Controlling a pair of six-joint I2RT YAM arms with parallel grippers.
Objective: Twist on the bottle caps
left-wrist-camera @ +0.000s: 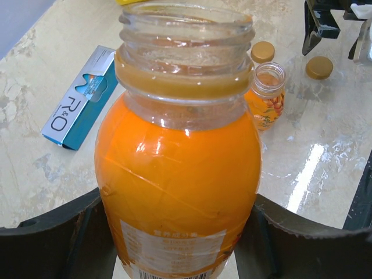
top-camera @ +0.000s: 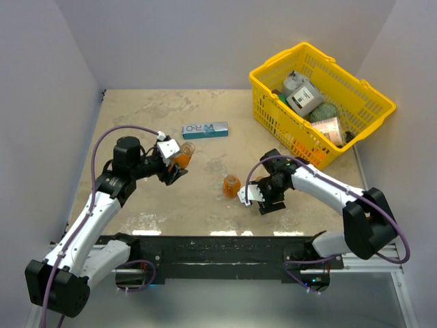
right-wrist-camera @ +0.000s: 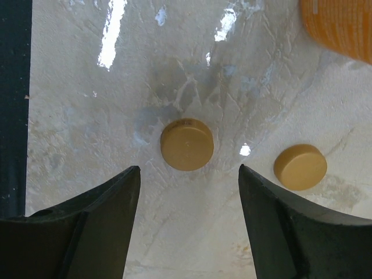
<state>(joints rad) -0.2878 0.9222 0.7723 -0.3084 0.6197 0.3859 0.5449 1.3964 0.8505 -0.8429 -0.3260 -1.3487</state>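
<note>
Orange plastic fills the left wrist view: the left pincer (left-wrist-camera: 177,221) pinches the bottle (left-wrist-camera: 177,168) around its round body, one finger on each side. The neck points away from the wrist, and its threaded mouth is bare. The second bottle (top-camera: 231,184) stands upright on the worktop (top-camera: 136,116) between the two arms, also without a lid, and is nearer to the right one.

The right pincer (right-wrist-camera: 189,174) points down at the worktop with its jaws spread and nothing between them. The cap (right-wrist-camera: 186,144) lies flat directly ahead of the fingertips, centred on the gap between them but beyond the tips, with its round face up. The second cap (right-wrist-camera: 300,167) lies near it, off to the outer side of one finger, and the two do not touch.

I judge that the step in hand is picking up the cap. The right arm is clearly the nearer one, and it seems it needs only to go forward along its own line until the disc sits between the fingers. Because the cap is low and flat, the tips must probably come almost to the worktop.

The blue box (top-camera: 205,129) and the yellow basket (top-camera: 321,102) lie farther back, apart from all this.
</note>
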